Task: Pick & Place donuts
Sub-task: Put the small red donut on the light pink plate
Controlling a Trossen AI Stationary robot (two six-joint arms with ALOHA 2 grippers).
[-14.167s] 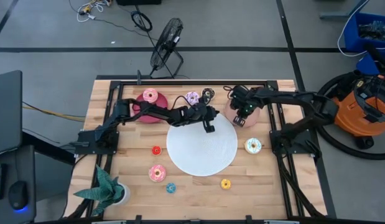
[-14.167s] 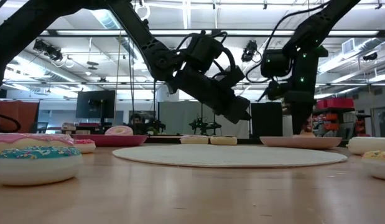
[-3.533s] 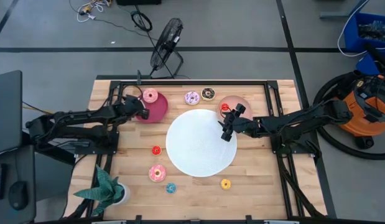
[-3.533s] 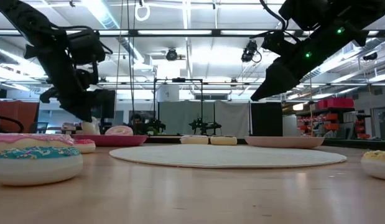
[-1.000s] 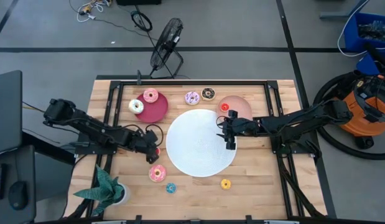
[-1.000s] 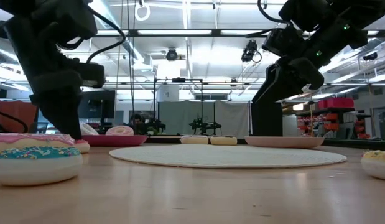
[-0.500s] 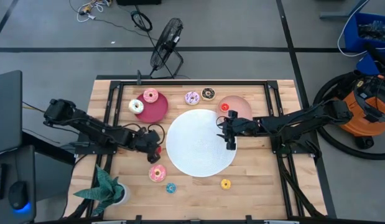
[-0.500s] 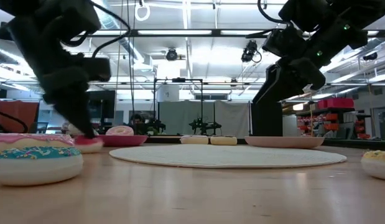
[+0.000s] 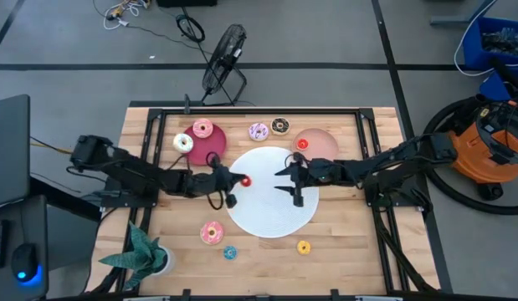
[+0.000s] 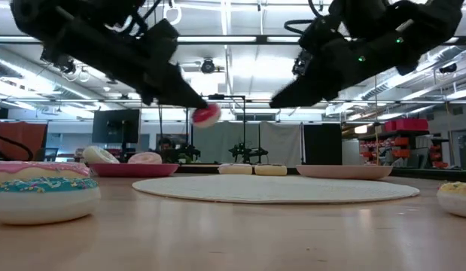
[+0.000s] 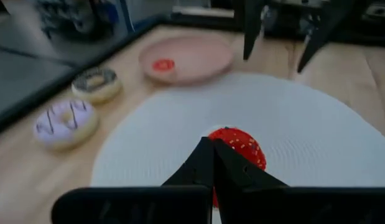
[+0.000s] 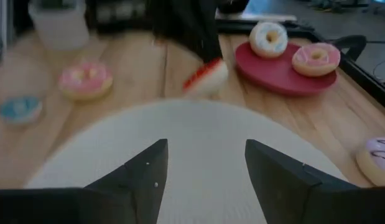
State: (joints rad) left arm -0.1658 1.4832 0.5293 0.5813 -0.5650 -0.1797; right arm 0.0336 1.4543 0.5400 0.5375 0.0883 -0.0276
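While the left gripper (image 9: 239,181) clamps a glossy red ring donut (image 9: 245,181), ribbed white disc (image 9: 267,213) below, right gripper (image 9: 290,180) spread apart.

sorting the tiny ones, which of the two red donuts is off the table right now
The red donut pinched in the left gripper, lifted above the white disc. The other red one lies on the salmon-pink plate.
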